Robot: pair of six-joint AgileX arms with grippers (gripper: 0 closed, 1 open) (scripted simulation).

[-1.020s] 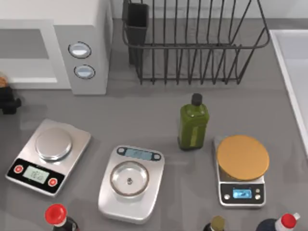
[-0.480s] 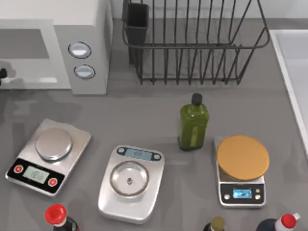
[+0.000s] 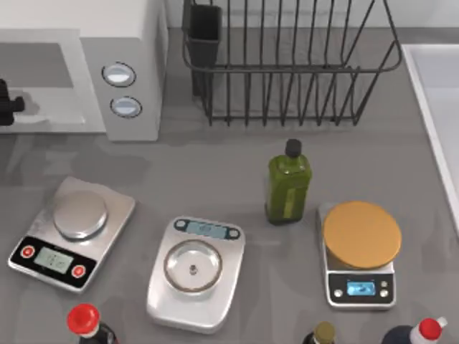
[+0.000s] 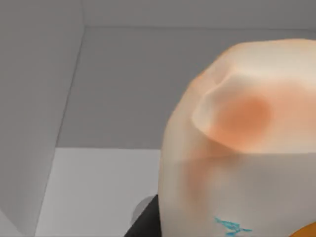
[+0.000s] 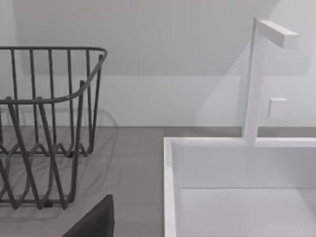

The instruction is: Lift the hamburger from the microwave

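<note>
Grey desk (image 3: 215, 172) under it all, with lots of kitchen stuff on top. Big white-grey microwave (image 3: 129, 43) at the back left, wide mouth open to the front, two round dials on its side panel. Black wire rack (image 3: 287, 64) next to it at the back. White sink (image 3: 437, 107) along the right edge. Three silver scales in a row nearer the front: left scale (image 3: 72, 233), middle scale (image 3: 195, 272) and right scale (image 3: 358, 251), that last one with a flat orange disc on top, not the bun. Green bottle (image 3: 288, 183) standing up between the rack and the scales.

Then the hamburger (image 4: 237, 138), pale orange and round, right up close in the left wrist view, with plain grey walls behind it. So most likely inside the microwave. Cannot tell if lifted or sitting on the floor there.

Left tool (image 3: 6, 106) at the far left edge of the top view, just at the microwave's mouth, very near the bun. Clenched on the bun or let go: cannot tell. Right tool (image 5: 94, 222) idle over by the rack and sink, state also unclear.

Reaching in: looks done. Left to do: a sure hold, then up and out.
</note>
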